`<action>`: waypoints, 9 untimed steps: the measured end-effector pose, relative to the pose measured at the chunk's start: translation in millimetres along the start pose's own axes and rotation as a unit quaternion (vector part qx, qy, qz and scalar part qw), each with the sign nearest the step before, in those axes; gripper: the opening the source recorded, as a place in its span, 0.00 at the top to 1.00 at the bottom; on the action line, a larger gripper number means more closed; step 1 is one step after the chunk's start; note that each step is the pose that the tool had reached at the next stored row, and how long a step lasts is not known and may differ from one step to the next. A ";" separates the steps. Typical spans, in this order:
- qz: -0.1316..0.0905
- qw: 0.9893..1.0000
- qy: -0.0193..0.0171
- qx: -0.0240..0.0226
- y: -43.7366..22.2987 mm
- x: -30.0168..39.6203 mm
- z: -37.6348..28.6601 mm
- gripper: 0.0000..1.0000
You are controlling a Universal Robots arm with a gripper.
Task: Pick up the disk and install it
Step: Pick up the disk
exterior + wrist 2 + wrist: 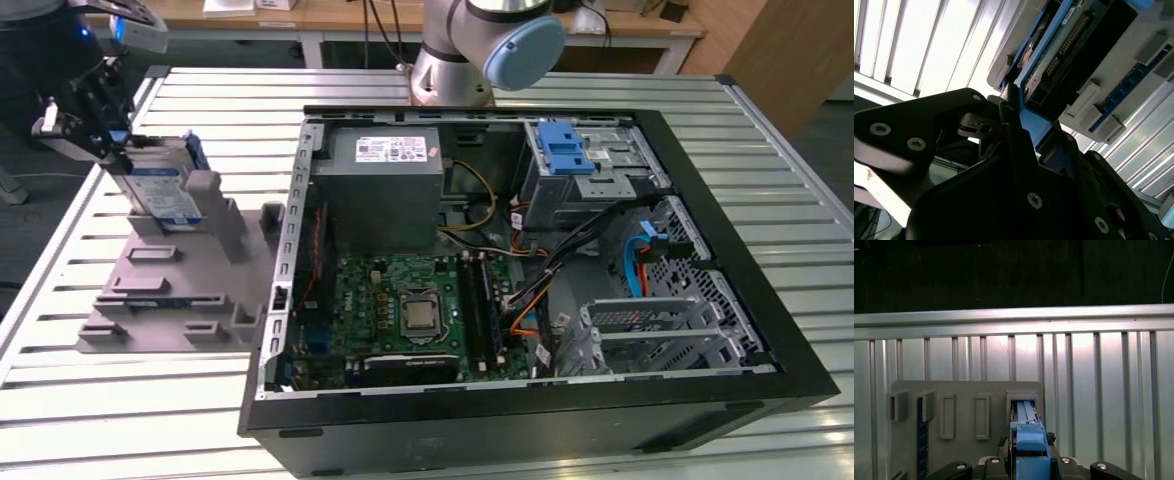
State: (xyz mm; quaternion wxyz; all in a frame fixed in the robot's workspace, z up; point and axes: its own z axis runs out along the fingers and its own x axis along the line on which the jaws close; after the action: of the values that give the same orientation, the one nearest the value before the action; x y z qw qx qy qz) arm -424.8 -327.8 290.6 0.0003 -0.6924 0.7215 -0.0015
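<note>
Pick-up step: I hold the gripper clenched on the disk, upright in its grey fixture beside the open computer case; freeing it, I judge, needs a straight pull.

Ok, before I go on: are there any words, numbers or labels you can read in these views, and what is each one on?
No text is legible; these carry print:
White sticker on the power supply box: print too small to read.
Blue-and-white label on the disk: too small to read.
Motherboard: markings too small to read.
Pale sticker on the drive cage: too small to read.
</note>
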 end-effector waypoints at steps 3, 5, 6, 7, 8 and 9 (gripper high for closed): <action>-0.001 1.000 0.000 0.000 0.0 0.0 0.0 0.63; -0.001 1.000 0.000 0.000 0.0 0.0 -0.1 0.63; -0.001 1.000 0.000 0.000 0.0 0.0 -0.2 0.63; -0.002 1.000 0.000 0.000 0.0 0.0 -0.2 0.63; -0.003 1.000 0.000 0.000 0.0 0.0 -0.2 0.63; -0.004 1.000 0.000 0.000 0.0 0.0 -0.2 0.63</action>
State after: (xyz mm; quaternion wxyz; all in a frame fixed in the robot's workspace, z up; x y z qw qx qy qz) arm -424.8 -327.9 290.8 0.0002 -0.6952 0.7189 -0.0016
